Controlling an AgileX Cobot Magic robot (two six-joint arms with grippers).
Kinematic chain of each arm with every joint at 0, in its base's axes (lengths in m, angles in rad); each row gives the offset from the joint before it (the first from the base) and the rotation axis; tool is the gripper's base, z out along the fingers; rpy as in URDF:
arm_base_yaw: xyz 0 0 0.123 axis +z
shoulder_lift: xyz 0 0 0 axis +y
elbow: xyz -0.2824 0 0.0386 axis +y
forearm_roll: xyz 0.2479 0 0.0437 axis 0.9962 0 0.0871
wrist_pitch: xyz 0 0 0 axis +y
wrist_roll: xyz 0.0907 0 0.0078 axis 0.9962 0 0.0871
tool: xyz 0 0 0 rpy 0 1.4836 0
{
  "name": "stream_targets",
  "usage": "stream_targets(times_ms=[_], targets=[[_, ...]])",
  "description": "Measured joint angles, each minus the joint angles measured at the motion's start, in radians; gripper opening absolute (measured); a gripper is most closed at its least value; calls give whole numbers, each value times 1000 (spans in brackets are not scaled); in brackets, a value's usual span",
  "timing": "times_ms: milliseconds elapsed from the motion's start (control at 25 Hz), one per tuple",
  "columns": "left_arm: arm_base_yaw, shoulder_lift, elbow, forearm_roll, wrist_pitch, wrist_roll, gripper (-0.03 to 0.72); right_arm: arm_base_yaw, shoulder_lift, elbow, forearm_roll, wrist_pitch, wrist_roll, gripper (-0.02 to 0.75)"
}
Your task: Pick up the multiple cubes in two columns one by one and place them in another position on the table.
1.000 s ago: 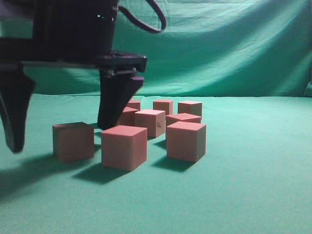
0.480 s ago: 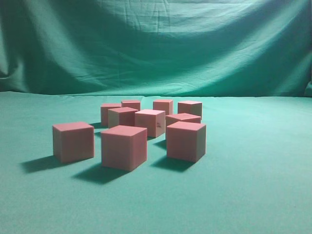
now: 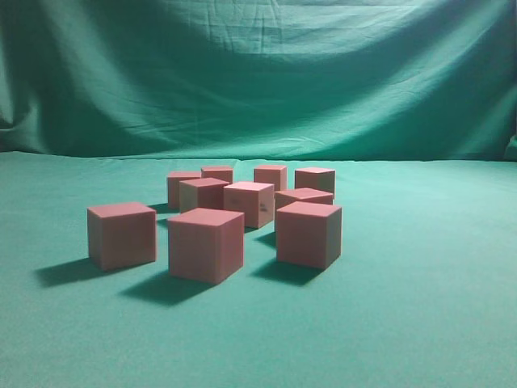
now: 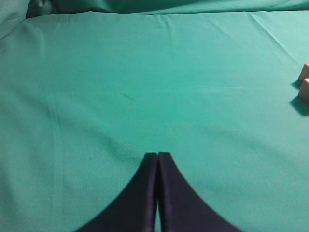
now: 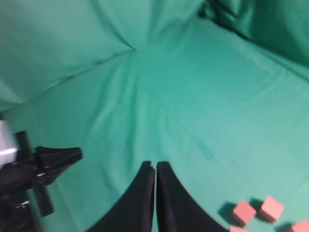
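A big wrinkly green cloth (image 3: 266, 73) hangs at the back. The table (image 3: 420, 307) is flat and green too. Ten pink cubes (image 3: 206, 244) sit close together in its middle. The left gripper (image 4: 157, 155) and right gripper (image 5: 155, 165) both have fingers pressed together, holding nothing.

bg: wrinkled green cloth backdrop (image 3: 323, 73) | draped, creased | light: dim, shadows fall left

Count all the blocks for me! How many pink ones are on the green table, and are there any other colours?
Pink cubes: 10
Cubes of other colours: 0
Total on the table: 10
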Motion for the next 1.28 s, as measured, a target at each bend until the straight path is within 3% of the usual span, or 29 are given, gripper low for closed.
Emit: stream_targets(times_ms=[240,400,680,840,1160,1280], targets=[[0,0,0,0,0,0,0,107,-165,0,25,7,-127,0],[0,0,0,0,0,0,0,126,-299,0,43,131,-170,0],[0,0,0,0,0,0,0,126,-494,-11,124,348,-455,0],[0,0,0,0,0,0,0,126,-540,-11,135,420,-479,0],[0,0,0,0,0,0,0,124,-567,-11,110,424,-466,0],[0,0,0,0,0,0,0,59,-577,-11,108,426,-465,0]])
